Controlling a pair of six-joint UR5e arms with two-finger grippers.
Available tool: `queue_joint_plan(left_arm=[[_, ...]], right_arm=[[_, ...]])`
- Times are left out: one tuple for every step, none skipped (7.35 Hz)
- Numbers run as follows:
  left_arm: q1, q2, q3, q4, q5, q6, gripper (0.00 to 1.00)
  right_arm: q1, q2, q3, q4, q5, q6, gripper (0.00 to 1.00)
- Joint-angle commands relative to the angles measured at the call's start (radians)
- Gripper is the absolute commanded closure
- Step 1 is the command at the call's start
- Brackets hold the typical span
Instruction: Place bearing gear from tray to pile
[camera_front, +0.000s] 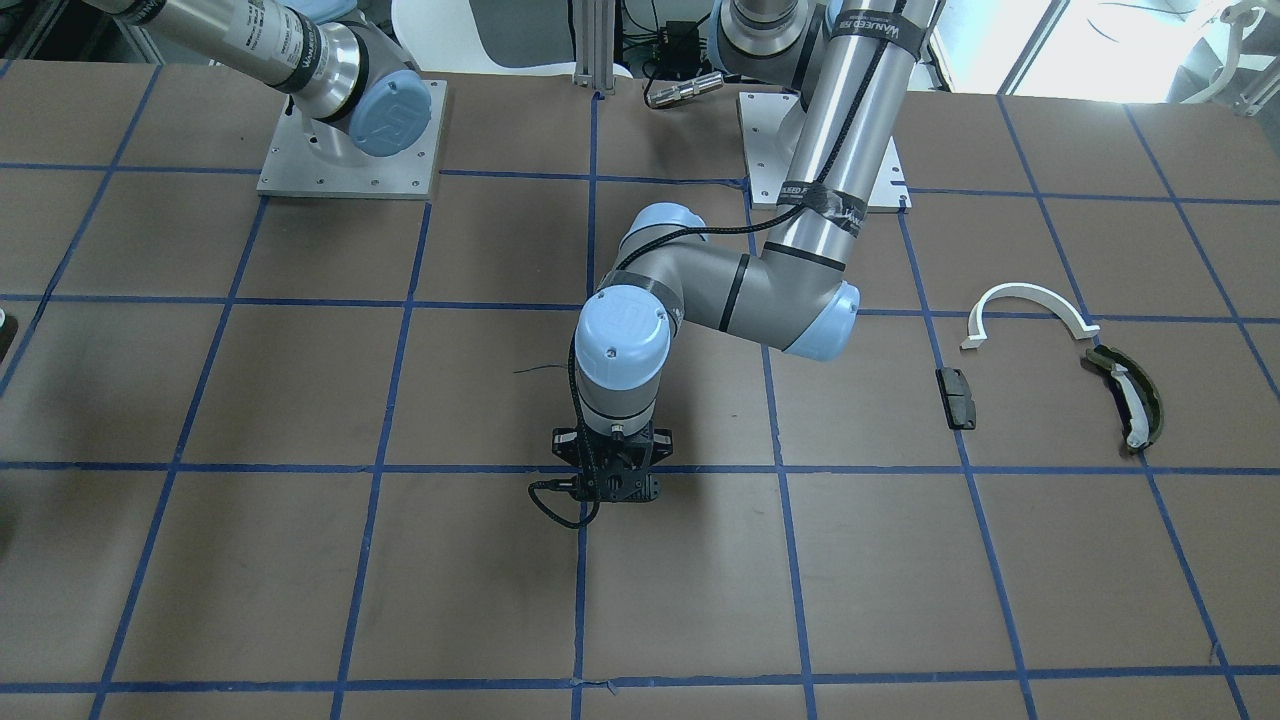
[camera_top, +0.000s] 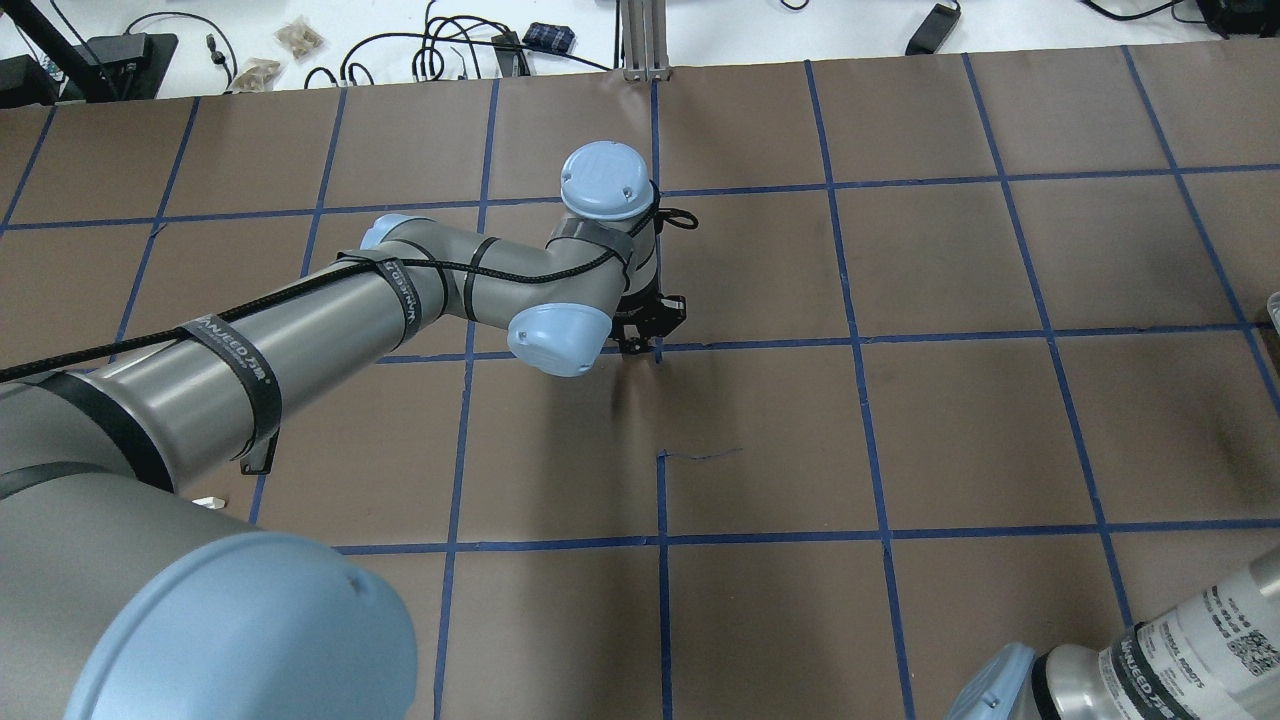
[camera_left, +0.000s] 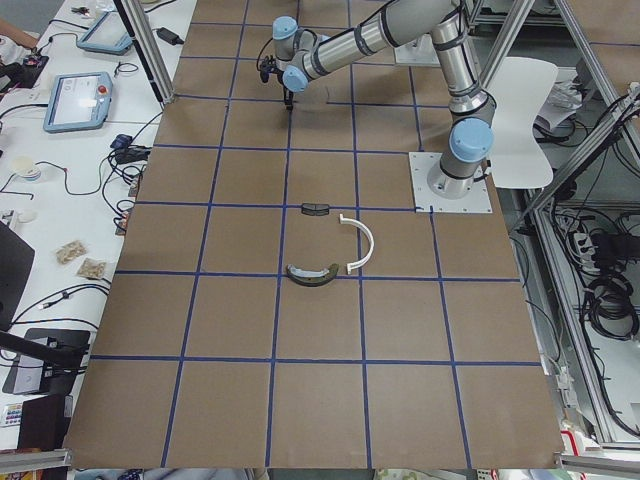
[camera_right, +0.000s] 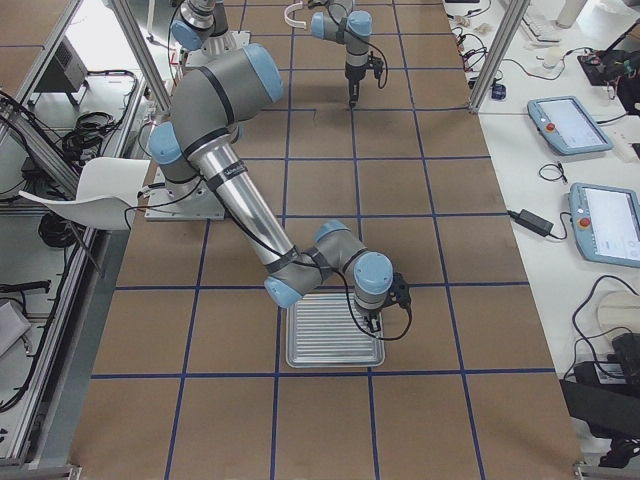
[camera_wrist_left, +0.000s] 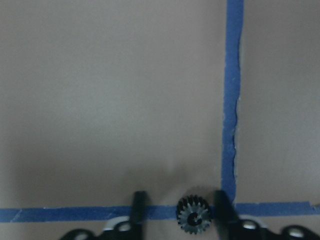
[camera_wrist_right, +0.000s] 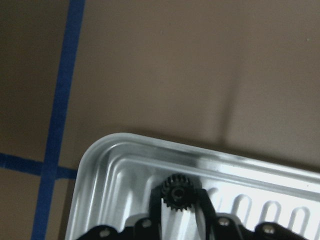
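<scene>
A small black bearing gear (camera_wrist_left: 194, 216) lies on the blue tape cross at the table's middle. My left gripper (camera_wrist_left: 180, 212) is open around it, the gear close to one finger and apart from the other. It is hidden in the front view (camera_front: 608, 490). My right gripper (camera_wrist_right: 178, 200) is closing on a second black gear (camera_wrist_right: 176, 192) over a corner of the ribbed metal tray (camera_wrist_right: 125, 145). The pile lies apart on my left: a white half-ring arc (camera_front: 1030, 300), an olive curved piece (camera_front: 1130, 395), and a black block (camera_front: 957, 397).
The tray (camera_right: 335, 330) sits at the table's right end. Brown paper with a blue tape grid covers the table. The left arm's elbow (camera_front: 810, 310) is up near its base. Monitors, pendants and cables lie along the far edge (camera_right: 590, 150).
</scene>
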Motion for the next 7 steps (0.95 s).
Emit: queue_joint_plan(left_arm=[[0.034,0.028,0.012,-0.033,0.007,0.051,1.0],[0.135,0.08,0.006,-0.123,0.03,0.24,1.0],[0.266,0.138,-0.001,-0.198,0.073,0.417,1.0],[0.351,0.183,-0.013,-0.208,0.079,0.534,1.0],[0.41,0.231,-0.045,-0.208,0.165,0.664,1.0],[0.507,0.272,-0.1,-0.199,0.205,0.767,1.0],[0.651,0.288,-0.16,-0.158,0.195,0.943,1.0]], right_arm=[[0.009,-0.002,0.0,0.013,-0.009,0.015,0.87],[0.012,-0.011,-0.002,0.016,-0.015,0.015,0.88],[0.023,-0.064,-0.005,0.072,-0.02,0.018,0.88],[0.046,-0.155,0.0,0.168,-0.044,0.075,0.87],[0.114,-0.231,0.003,0.237,-0.075,0.125,0.87],[0.182,-0.291,0.003,0.322,-0.105,0.231,0.87],[0.255,-0.36,0.003,0.412,-0.113,0.352,0.87]])
